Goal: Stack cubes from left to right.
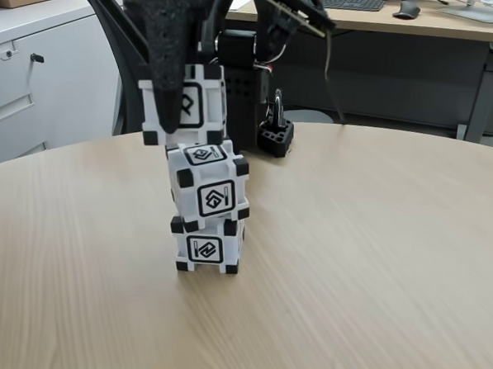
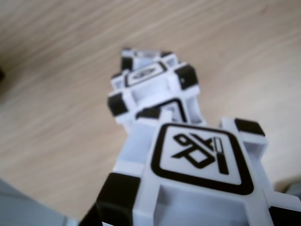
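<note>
you're working on a round wooden table [image 1: 358,253] in an office, with a desk, a keyboard [image 1: 348,0] and a mouse [image 1: 405,9] behind it.

in the fixed view, two cubes are already stacked: the bottom cube [image 1: 208,246] sits on the table and the middle cube [image 1: 209,185] rests on it, turned a little and shifted slightly right. the top cube [image 1: 184,101] hangs just above the middle one, tilted, perhaps touching its back edge; i can't tell for sure. your gripper [image 1: 175,89] is clamped on it, one dark finger [image 1: 167,65] lying across its front face, the other hidden behind. so two thirds looks done; what's left is to seat this last cube squarely and let go.

in the wrist view, the top cube [image 2: 197,174] looms close and blurred, its symbol face toward the camera. below it you see the middle cube [image 2: 155,89], offset toward upper left, and a sliver of the bottom cube [image 2: 141,55] beyond. the offset suggests you may need to line up before releasing.
</note>
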Controlling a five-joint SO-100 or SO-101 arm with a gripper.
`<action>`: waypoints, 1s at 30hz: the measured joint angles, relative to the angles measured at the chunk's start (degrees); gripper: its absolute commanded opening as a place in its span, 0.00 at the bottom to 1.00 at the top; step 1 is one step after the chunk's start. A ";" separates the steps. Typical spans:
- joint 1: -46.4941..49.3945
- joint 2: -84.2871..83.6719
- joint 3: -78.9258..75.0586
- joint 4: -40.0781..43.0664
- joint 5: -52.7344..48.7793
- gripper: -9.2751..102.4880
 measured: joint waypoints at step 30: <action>-9.49 0.00 -0.09 0.00 1.49 0.37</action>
